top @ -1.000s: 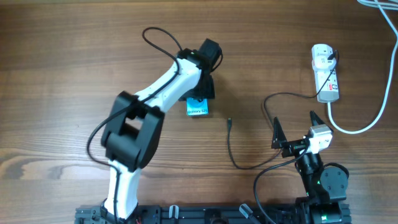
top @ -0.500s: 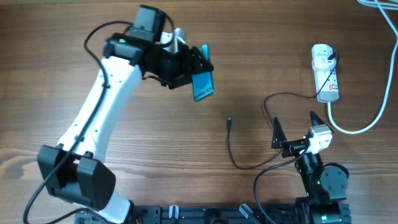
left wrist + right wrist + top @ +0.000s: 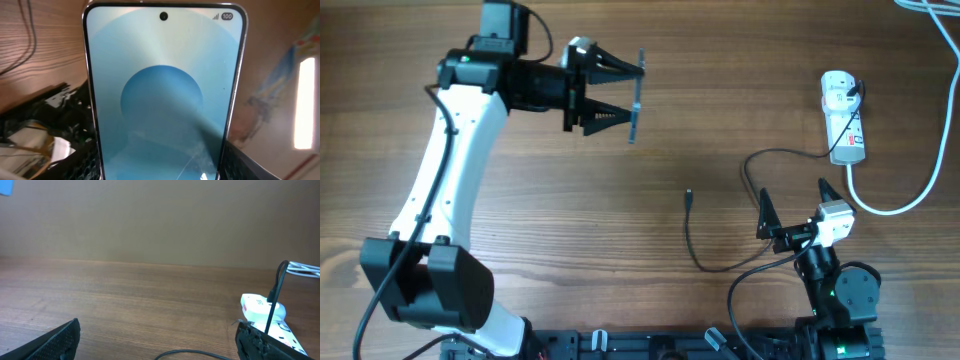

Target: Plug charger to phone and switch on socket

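Sideways, the left hand (image 3: 628,92) holds the phone (image 3: 162,100) upright, edge-on to overhead.

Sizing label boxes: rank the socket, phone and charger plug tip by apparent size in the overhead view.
1. socket
2. phone: seen edge-on, a sliver about as long as the socket but far thinner; it is held nearer the camera, so this rank is unsure
3. charger plug tip
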### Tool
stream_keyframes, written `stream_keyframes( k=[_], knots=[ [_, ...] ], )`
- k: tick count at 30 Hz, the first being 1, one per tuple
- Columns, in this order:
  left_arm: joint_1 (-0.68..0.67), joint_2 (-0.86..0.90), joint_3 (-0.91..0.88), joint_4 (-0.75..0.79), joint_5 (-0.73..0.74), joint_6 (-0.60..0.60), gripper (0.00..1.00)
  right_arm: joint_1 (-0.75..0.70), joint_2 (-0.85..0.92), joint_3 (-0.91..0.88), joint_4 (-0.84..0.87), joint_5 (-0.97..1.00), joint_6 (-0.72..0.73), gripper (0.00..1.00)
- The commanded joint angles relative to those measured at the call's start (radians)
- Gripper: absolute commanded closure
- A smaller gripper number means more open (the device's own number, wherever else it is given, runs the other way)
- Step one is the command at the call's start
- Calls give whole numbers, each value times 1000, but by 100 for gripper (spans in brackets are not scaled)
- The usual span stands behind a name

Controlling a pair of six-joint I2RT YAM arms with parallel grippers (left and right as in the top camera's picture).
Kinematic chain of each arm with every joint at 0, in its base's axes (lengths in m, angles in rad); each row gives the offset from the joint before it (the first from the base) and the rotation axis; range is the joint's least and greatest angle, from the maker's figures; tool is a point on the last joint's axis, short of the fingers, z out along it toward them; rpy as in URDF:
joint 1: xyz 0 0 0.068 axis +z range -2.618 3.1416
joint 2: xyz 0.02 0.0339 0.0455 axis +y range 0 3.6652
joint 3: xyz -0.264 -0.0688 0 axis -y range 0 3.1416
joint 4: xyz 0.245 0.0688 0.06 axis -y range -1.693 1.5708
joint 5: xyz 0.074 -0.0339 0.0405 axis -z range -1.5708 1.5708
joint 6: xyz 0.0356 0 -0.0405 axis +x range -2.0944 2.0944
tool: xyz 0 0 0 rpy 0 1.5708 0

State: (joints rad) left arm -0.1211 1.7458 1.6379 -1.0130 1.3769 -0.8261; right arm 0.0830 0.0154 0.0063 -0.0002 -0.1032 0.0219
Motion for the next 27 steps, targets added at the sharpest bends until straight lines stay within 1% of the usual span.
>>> stream_keyframes(
  k=[1,2,5,8,13,27],
  knots=[
    [63,-31,6,6,124,-32,39,5,-5,-1,3,10,7,0],
    [75,-31,6,6,132,-54,39,5,-5,-1,3,10,7,1],
    [82,-31,6,6,134,-104,36,5,-5,-1,3,10,6,0],
    [82,-31,6,6,134,-108,39,5,-5,-1,3,10,6,0],
    [82,-31,6,6,160,-133,39,5,-5,-1,3,10,6,0],
    [82,-31,6,6,160,-133,39,5,-5,-1,3,10,6,0]
  ],
)
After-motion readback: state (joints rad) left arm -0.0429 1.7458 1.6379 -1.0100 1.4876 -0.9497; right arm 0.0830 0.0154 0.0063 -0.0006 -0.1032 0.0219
